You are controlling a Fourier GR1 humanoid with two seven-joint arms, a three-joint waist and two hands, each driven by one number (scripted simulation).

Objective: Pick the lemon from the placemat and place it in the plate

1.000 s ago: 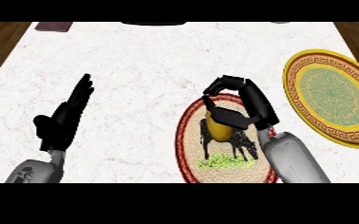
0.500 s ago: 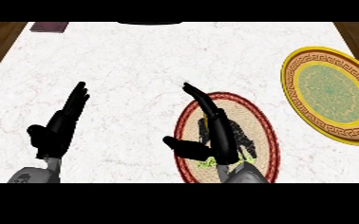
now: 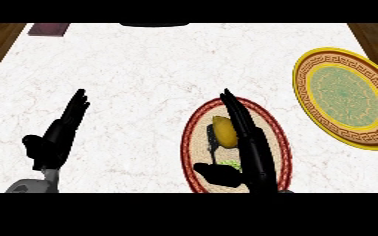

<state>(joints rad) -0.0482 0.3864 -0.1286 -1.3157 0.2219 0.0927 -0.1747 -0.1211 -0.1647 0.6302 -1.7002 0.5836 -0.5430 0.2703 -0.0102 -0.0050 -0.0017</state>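
Observation:
A yellow lemon (image 3: pixel 224 131) lies on the round woven placemat (image 3: pixel 277 130) with a red rim, low and right of centre in the head view. My right hand (image 3: pixel 251 145) stretches over the placemat with straight fingers, open, just right of the lemon and touching or nearly touching it; its thumb (image 3: pixel 215 172) sticks out below the lemon. The yellow plate (image 3: pixel 339 96) with a green centre and patterned band sits at the right edge, apart from the placemat. At the lower left, my left hand (image 3: pixel 55 140) rests open, fingers up.
A white marble counter (image 3: pixel 148 70) fills the view. A dark maroon object (image 3: pixel 49 29) lies at the far left corner, and a dark shape (image 3: pixel 155 24) shows at the far edge. Wooden edges show at both top corners.
My right hand went from curled round the lemon to straight fingers beside it, sliding toward the near edge. The lemon now shows on the placemat. The left hand shifted slightly.

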